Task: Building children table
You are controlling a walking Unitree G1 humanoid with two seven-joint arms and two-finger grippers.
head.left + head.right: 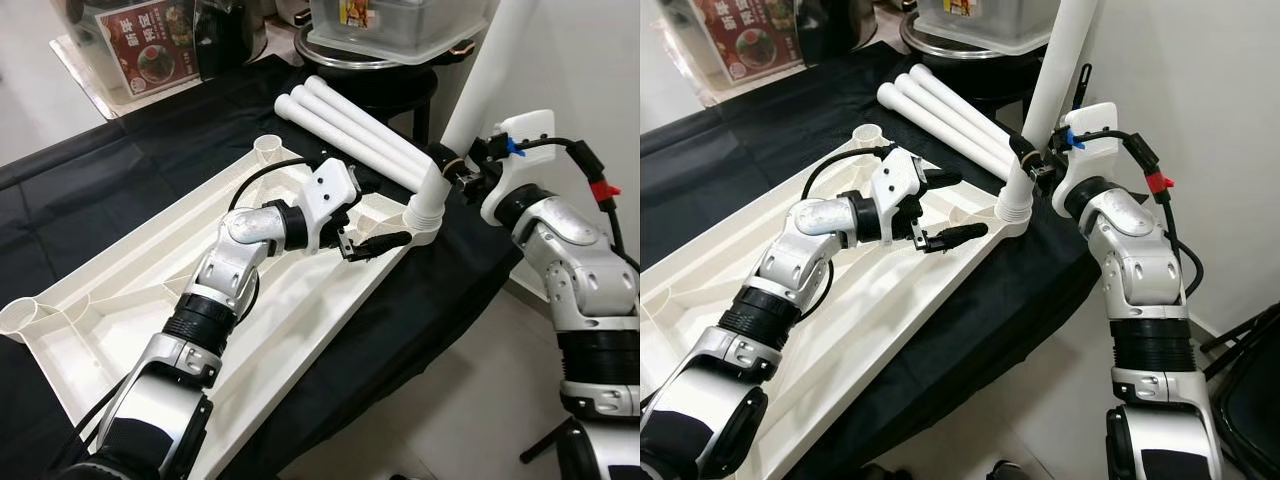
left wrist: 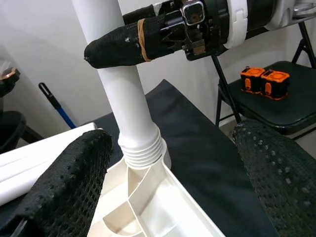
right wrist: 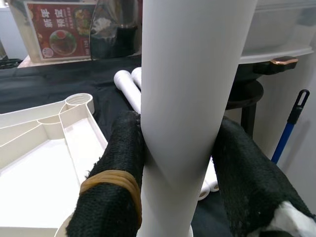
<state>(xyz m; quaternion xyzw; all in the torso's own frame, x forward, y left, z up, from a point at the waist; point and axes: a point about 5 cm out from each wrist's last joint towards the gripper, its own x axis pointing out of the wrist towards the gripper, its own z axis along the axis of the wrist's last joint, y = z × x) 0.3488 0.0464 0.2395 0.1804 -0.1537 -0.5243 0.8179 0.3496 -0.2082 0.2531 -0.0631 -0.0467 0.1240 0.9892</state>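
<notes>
Tabletop: we see the white tabletop point(image 1: 120, 290) lying upside down on a black cloth point(image 1: 420, 300), ribs up, with round sockets at its corners.

Standing leg: one white table leg point(image 1: 1055, 90) stands upright in the corner socket point(image 1: 1012, 208) of the tabletop nearest the right arm, its ribbed end seated in the socket.

Right gripper: our right gripper point(image 3: 173, 173) is clamped on the standing leg a little above the socket, one black finger point(image 3: 116, 173) pressed on either side of the tube (a rubber band wraps one fingertip).

Left gripper: our left gripper point(image 1: 365, 220) hovers over the tabletop just beside that same socket, fingers spread apart and holding nothing; the lower finger point(image 1: 958, 236) points at the base of the leg without touching it.

Spare legs: three more white legs point(image 1: 350, 125) lie side by side on the cloth, beyond the tabletop's far edge.

Behind the tabletop: a clear plastic box point(image 1: 390, 25) on a round stand, and a printed food sign point(image 1: 150, 45).
</notes>
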